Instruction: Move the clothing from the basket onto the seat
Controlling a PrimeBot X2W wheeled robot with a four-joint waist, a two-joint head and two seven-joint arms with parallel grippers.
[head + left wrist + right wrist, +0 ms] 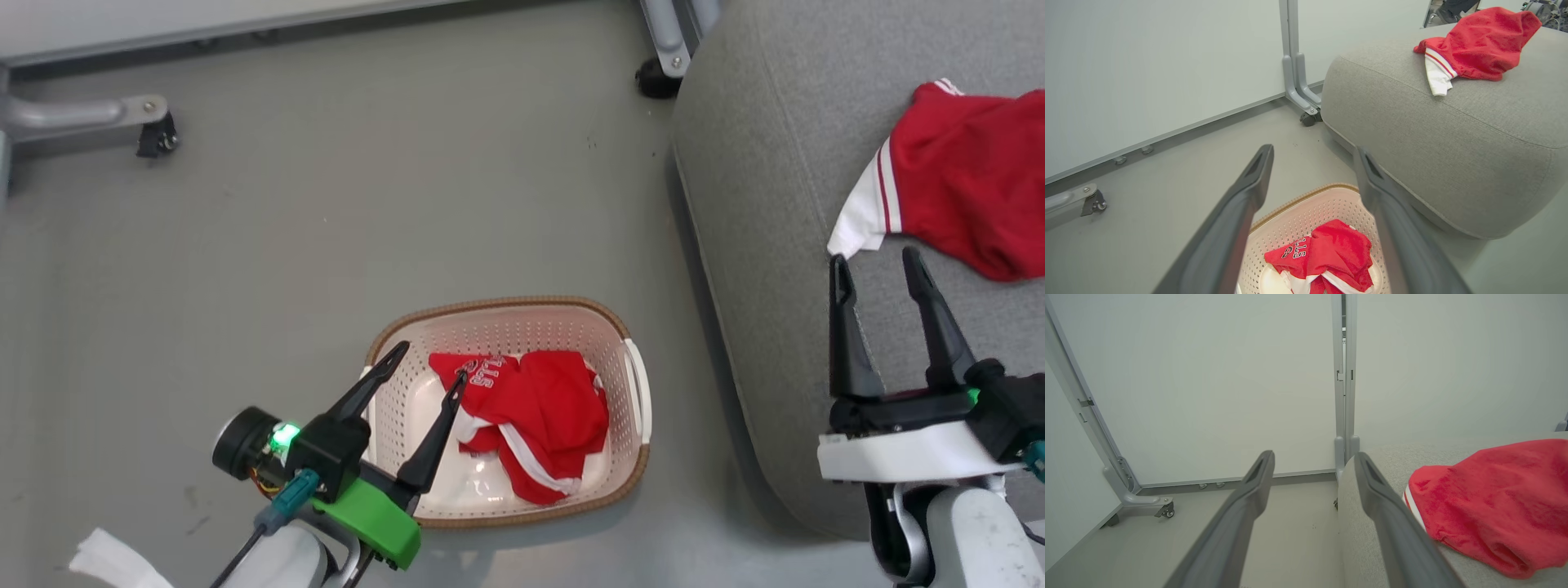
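Your left end effector [433,359] hangs wide and empty over the left rim of the basket [490,304], which stands on the floor. One lettered red garment [539,408] lies crumpled in the basket's middle. The seat [759,204] carries the other red garment [963,180], well in from its left edge. Your right end effector [874,256] is wide and empty beside the garment's white hem. Risk: a shallow pinch may slip off the thin fabric, or a finger may snag the perforated wall and drag the basket.

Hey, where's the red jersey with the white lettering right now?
In the head view the jersey lies crumpled inside the basket, lower centre, beside the left end effector and left of the seat.
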